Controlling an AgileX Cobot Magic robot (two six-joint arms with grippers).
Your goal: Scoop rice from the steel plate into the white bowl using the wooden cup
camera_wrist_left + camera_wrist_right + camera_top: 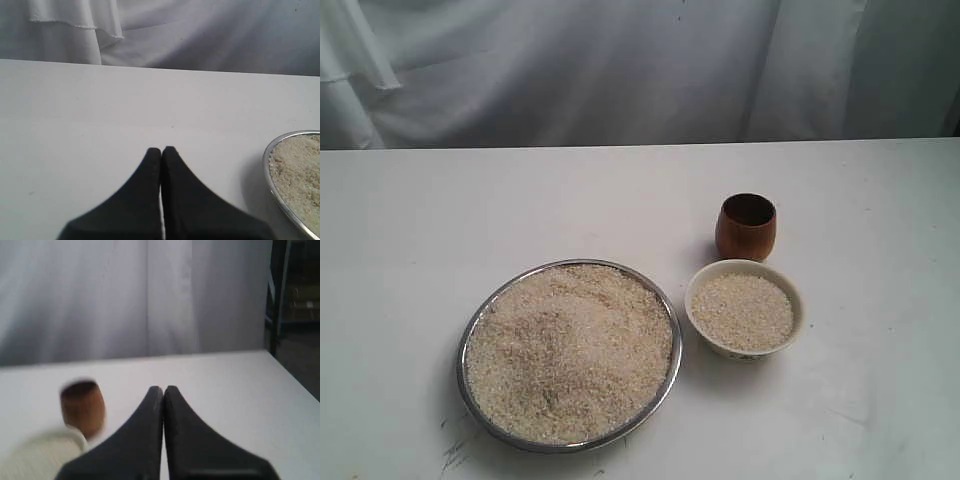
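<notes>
White table (420, 220), pale curtain (570, 70) behind it. The steel plate (470, 340) sits at the front, a bit left of the middle, with rice (570, 350) heaped in it nearly out to the rim. The white bowl (745, 264) stands just beside the plate on its right, very close; can't tell if the rims touch. The bowl also holds rice, a level layer close to its rim. The wooden cup (745, 228) stands upright just behind the bowl, toward the curtain, mouth up and dark inside; from here it is almost against the bowl, but contact is unclear.

Left gripper (161, 149): the two black fingers are pressed together, tips meeting, over bare table. The edge of the plate (267, 160) and some rice (300, 170) show off to one side, apart from the fingers.

Right gripper (163, 388): fingers together too, tips touching each other. This view is blurry. The cup (82, 407) is near the fingers but clear of them, and a pale smear beside it is the bowl (42, 455).
</notes>
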